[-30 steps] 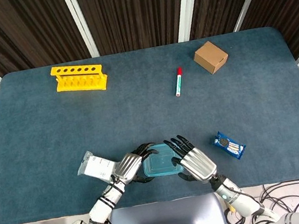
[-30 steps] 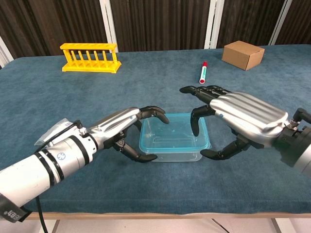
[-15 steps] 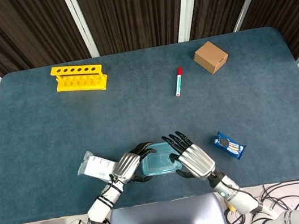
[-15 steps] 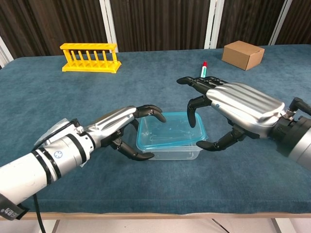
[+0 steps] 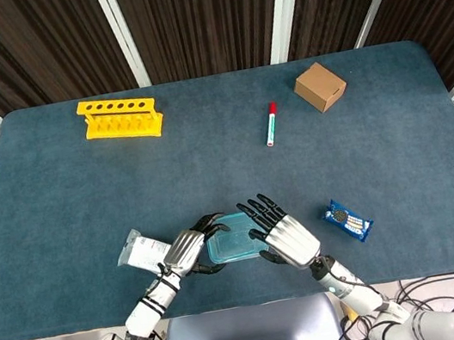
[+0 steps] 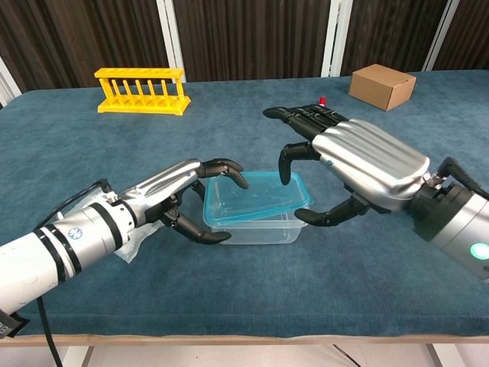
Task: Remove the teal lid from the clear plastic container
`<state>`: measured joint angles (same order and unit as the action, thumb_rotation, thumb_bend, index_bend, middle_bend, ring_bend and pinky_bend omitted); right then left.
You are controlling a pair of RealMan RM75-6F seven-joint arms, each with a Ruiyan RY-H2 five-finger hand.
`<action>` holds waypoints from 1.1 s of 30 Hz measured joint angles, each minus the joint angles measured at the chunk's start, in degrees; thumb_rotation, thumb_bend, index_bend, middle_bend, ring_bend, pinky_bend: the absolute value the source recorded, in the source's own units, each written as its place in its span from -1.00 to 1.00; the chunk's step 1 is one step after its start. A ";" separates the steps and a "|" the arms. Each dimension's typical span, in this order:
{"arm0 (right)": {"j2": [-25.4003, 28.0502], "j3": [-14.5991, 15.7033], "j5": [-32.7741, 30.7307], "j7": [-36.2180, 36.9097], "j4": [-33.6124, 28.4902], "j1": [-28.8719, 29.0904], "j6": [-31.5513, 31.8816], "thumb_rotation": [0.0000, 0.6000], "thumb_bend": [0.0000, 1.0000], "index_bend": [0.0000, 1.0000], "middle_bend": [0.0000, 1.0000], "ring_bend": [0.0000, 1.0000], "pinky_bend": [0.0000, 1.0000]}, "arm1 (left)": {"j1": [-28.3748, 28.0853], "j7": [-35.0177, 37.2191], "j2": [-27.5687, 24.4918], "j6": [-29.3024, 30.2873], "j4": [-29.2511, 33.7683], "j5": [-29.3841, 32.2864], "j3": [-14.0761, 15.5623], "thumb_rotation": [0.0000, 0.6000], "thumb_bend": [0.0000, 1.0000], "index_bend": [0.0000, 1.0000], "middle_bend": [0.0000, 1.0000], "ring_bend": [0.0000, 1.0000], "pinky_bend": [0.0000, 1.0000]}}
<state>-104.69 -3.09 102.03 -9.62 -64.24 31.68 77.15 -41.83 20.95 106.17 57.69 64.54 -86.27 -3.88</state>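
The clear plastic container (image 6: 256, 228) stands near the table's front edge, seen from above as a clear plastic container (image 5: 230, 249) between both hands. Its teal lid (image 6: 256, 197) is tilted, with the right side raised off the rim. My left hand (image 6: 179, 197) grips the container's left end, fingers curled over the rim and thumb low in front. My right hand (image 6: 359, 164) pinches the lid's right edge, thumb under it and a finger on top. In the head view the left hand (image 5: 185, 250) and right hand (image 5: 285, 237) flank the teal lid (image 5: 231, 237).
A white packet (image 5: 143, 251) lies just left of my left hand. A blue snack packet (image 5: 348, 220) lies to the right. Far back are a yellow rack (image 5: 121, 118), a red-capped marker (image 5: 271, 124) and a cardboard box (image 5: 320, 86).
Both hands and the container have shifted a little to the left. The right hand has risen with the lid's right edge, and that side has lifted off the container.
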 measured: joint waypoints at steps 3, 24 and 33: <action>-0.97 0.34 1.07 0.96 1.65 0.49 1.06 1.00 -0.58 -0.05 -1.00 -1.00 -1.00 | 0.01 0.29 -0.22 -0.15 0.22 0.11 -0.03 1.00 -0.41 -0.11 -0.03 -0.47 -0.24; -7.76 0.10 0.74 6.10 15.35 2.83 5.40 1.00 -0.44 0.04 -1.00 -1.00 -1.00 | 0.12 0.24 -2.28 -1.05 2.24 0.84 -0.11 1.00 -0.40 -0.11 0.00 -0.44 -0.22; -9.46 0.66 -0.41 5.46 16.78 3.33 4.09 1.00 -0.20 0.29 -0.85 -1.00 -1.00 | 0.15 -0.31 -2.54 -0.68 2.89 0.69 -0.19 1.00 -0.40 -0.11 0.00 -0.44 -0.22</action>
<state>-114.15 -2.43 101.62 -4.16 -47.46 35.01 81.23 -41.68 20.65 103.63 57.02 67.43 -85.58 -4.07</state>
